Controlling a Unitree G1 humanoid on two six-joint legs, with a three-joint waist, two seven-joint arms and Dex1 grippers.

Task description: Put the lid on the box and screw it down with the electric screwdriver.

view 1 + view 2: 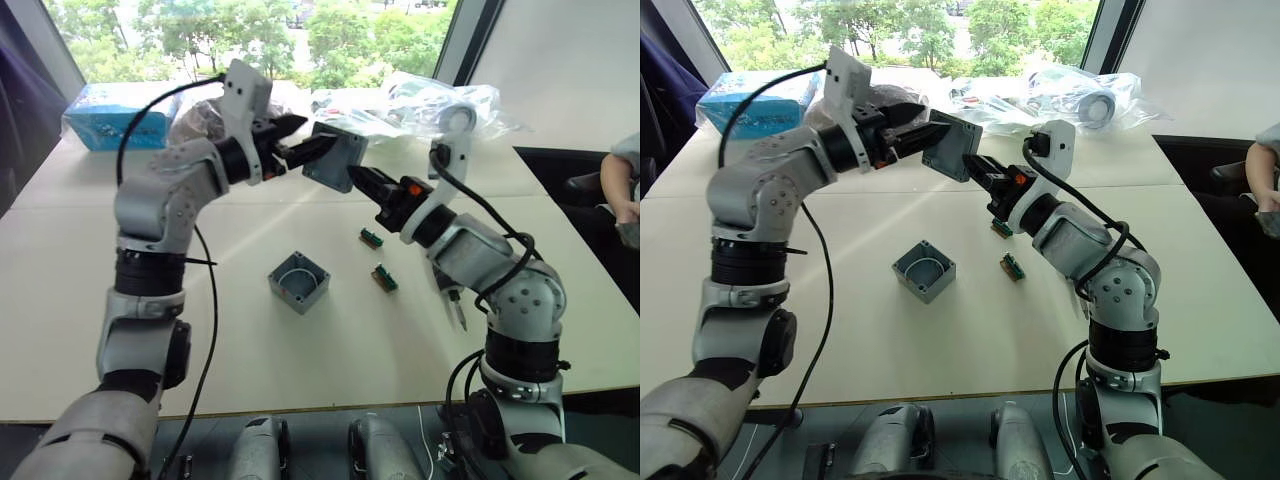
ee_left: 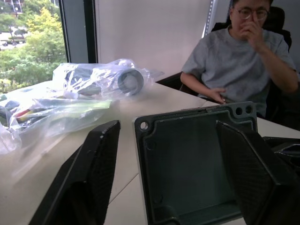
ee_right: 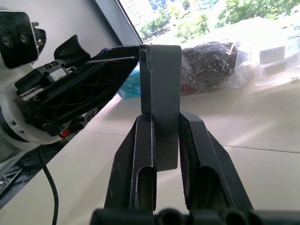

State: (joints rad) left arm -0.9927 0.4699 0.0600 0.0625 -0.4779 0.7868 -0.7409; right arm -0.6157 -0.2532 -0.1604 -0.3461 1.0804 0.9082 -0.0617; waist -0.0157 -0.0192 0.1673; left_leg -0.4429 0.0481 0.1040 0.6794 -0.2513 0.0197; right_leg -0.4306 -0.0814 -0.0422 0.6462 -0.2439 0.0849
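Observation:
The lid [image 1: 335, 155], a shallow square grey cover with corner holes, hangs in the air above the table's middle, tilted on edge. My right gripper [image 1: 357, 178] is shut on its lower edge, both fingers [image 3: 140, 154] pressed against the lid [image 3: 161, 70]. My left gripper [image 1: 300, 138] stands open at the lid's other side; its fingers [image 2: 96, 173] straddle the recessed face [image 2: 192, 159], with a gap beside one of them. The box [image 1: 299, 282], a deep grey casing with a white ring inside, rests open on the table below. The electric screwdriver lies on the table at the right, partly hidden behind my right arm.
Two small green-brown parts [image 1: 371, 238] [image 1: 384, 278] lie right of the box. A blue packet [image 1: 110, 110] and clear plastic bags [image 1: 440, 105] line the table's far edge. A person [image 2: 239, 51] sits beyond the table's right side.

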